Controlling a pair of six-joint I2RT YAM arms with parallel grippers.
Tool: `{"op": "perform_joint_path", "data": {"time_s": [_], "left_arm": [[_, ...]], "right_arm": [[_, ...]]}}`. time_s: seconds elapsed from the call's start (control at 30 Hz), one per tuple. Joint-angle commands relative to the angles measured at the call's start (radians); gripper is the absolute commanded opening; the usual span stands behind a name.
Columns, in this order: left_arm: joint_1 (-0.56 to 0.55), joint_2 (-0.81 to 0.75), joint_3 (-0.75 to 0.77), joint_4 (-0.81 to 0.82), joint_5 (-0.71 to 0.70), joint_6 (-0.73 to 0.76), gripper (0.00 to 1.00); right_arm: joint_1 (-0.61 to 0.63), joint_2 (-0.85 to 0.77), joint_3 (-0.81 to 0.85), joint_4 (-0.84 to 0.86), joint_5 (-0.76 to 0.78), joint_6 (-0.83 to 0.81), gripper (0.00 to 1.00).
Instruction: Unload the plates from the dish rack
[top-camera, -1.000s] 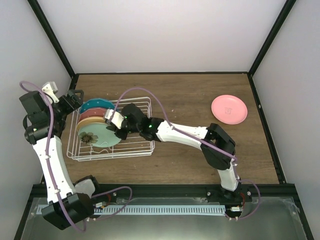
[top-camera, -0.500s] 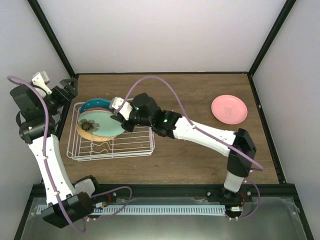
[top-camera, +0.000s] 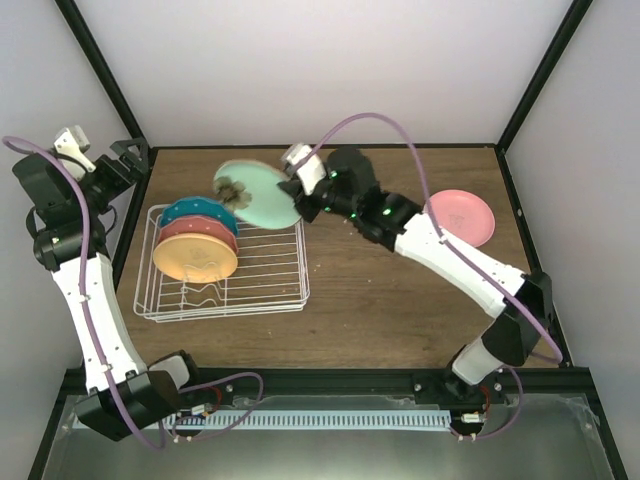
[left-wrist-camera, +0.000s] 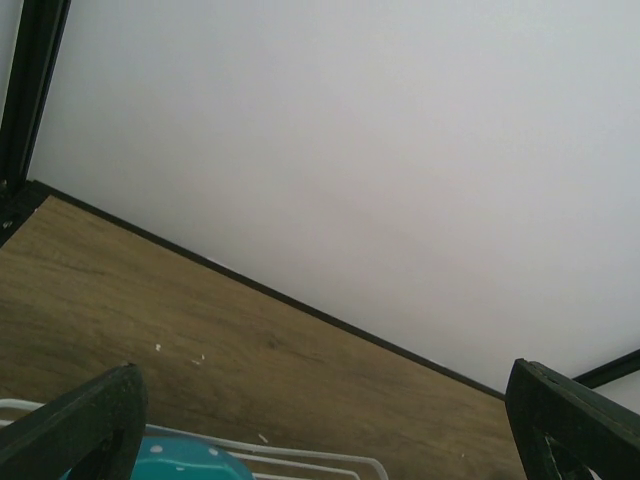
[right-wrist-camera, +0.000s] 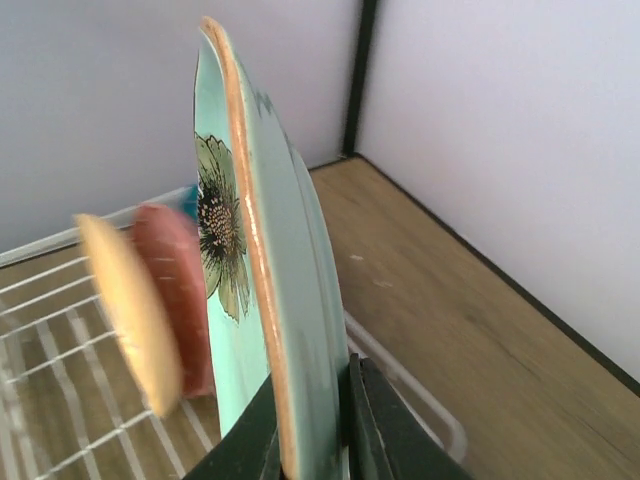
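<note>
My right gripper (top-camera: 298, 192) pinches the mint green plate (top-camera: 252, 192) at upper centre, lifted clear of the dish rack (top-camera: 270, 300). The pink plate (top-camera: 460, 218) lies unloaded at right; three plates (top-camera: 195, 257) wait racked.

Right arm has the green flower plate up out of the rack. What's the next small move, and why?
Probably swing the right gripper rightward over the bare table toward the pink plate, keeping its height. Its jaws pinch the mint green plate on edge near the dish rack, close to the racked plates, so lowering here risks a knock.
</note>
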Motion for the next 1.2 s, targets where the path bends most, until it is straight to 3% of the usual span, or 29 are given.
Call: {"op": "perform_joint_path", "data": {"time_s": [0.0,0.33,0.6,0.87,1.17], "left_arm": [[0.002,0.008,0.037,0.045,0.006,-0.017,1.0],[0.001,0.006,0.009,0.05,0.014,-0.018,1.0],[0.001,-0.001,-0.01,0.035,0.025,0.003,1.0],[0.001,0.001,-0.019,0.027,0.031,0.015,1.0],[0.001,-0.004,-0.024,0.017,0.034,0.022,1.0]], "right_arm": [[-0.16,-0.111,0.045,0.06,0.04,0.095,0.01],[-0.538,-0.118,0.06,-0.156,0.169,0.385,0.01],[-0.903,-0.21,-0.181,-0.134,0.058,0.682,0.01],[-1.122,-0.235,-0.345,-0.127,-0.053,0.804,0.01],[-1.212,-0.205,-0.473,-0.022,-0.149,0.899,0.01]]}}
